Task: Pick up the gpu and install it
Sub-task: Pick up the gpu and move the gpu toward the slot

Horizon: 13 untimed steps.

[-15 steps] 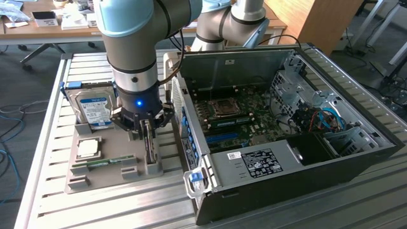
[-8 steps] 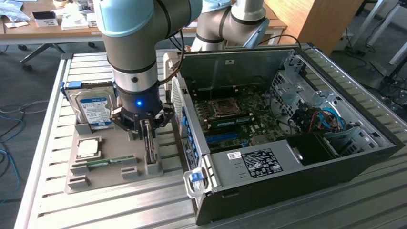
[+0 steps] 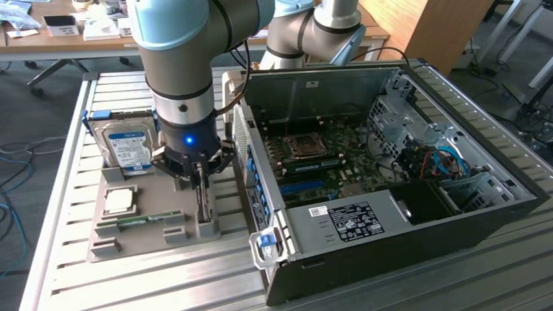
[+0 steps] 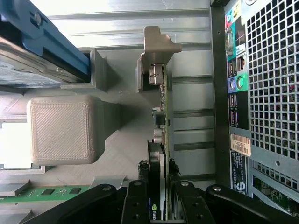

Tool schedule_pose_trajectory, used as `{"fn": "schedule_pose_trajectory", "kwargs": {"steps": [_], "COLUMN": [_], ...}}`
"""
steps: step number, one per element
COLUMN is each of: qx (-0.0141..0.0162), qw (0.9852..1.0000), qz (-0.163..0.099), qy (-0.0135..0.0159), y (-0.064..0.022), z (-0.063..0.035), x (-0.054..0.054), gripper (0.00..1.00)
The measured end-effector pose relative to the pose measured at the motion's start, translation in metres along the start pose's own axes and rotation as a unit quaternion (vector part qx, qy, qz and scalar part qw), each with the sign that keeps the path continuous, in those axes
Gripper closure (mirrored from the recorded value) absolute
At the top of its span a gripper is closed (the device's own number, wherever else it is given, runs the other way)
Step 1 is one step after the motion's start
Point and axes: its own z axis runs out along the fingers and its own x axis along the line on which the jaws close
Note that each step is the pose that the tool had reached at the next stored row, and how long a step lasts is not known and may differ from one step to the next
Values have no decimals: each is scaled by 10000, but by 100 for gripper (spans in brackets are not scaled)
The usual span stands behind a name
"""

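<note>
Gripping the gpu squarely mattered most: the gripper was closed narrowly on the card's 2 faces. The card stood on edge in its slot of the grey tray on the counter, just beside the open computer case. A straight vertical lift would probably clear the slot posts without twisting the card. The case wall crowded 1 side. The hard drive, memory stick and processor shared the tray, apart from the card.
</note>
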Motion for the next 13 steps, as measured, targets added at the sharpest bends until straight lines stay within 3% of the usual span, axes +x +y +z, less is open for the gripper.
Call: {"fn": "schedule_pose_trajectory", "kwargs": {"steps": [13], "qx": [-6], "qw": [9999], "qz": [-106], "qy": [5], "y": [0], "z": [1], "x": [0], "gripper": [73]}}
